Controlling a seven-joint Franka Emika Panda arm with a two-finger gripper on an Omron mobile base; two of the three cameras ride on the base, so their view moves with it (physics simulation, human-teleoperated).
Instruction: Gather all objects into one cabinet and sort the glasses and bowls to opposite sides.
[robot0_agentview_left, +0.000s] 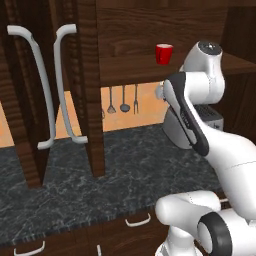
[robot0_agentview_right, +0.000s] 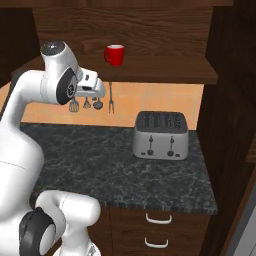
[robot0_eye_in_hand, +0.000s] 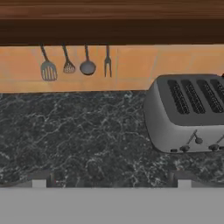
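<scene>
- A home kitchen, rendered rather than real
- Dark marbled stone counter (robot0_agentview_right: 120, 165) running along an orange tiled wall (robot0_eye_in_hand: 131, 65)
- Grey four-slot toaster (robot0_agentview_right: 161, 135) standing on the counter
- Cooking utensils (robot0_eye_in_hand: 74, 63), a spatula, ladle and fork among them, hanging in a row under the shelf
- Dark wood-grain wall cabinet (robot0_agentview_left: 30, 90) with long curved white handles; drawers (robot0_agentview_right: 157, 225) below the counter
- A red cup (robot0_agentview_right: 115, 55) on the open shelf

I see one cup (robot0_agentview_right: 115, 54) on the open cabinet shelf (robot0_agentview_right: 150, 75), utensils (robot0_eye_in_hand: 74, 65) hanging on the wall below it. Toaster (robot0_agentview_right: 160, 135) sits on the counter (robot0_agentview_right: 100, 170), right of the utensils. Cabinet doors (robot0_agentview_left: 90, 90) stand left; drawers (robot0_agentview_right: 158, 230) under the counter.
</scene>
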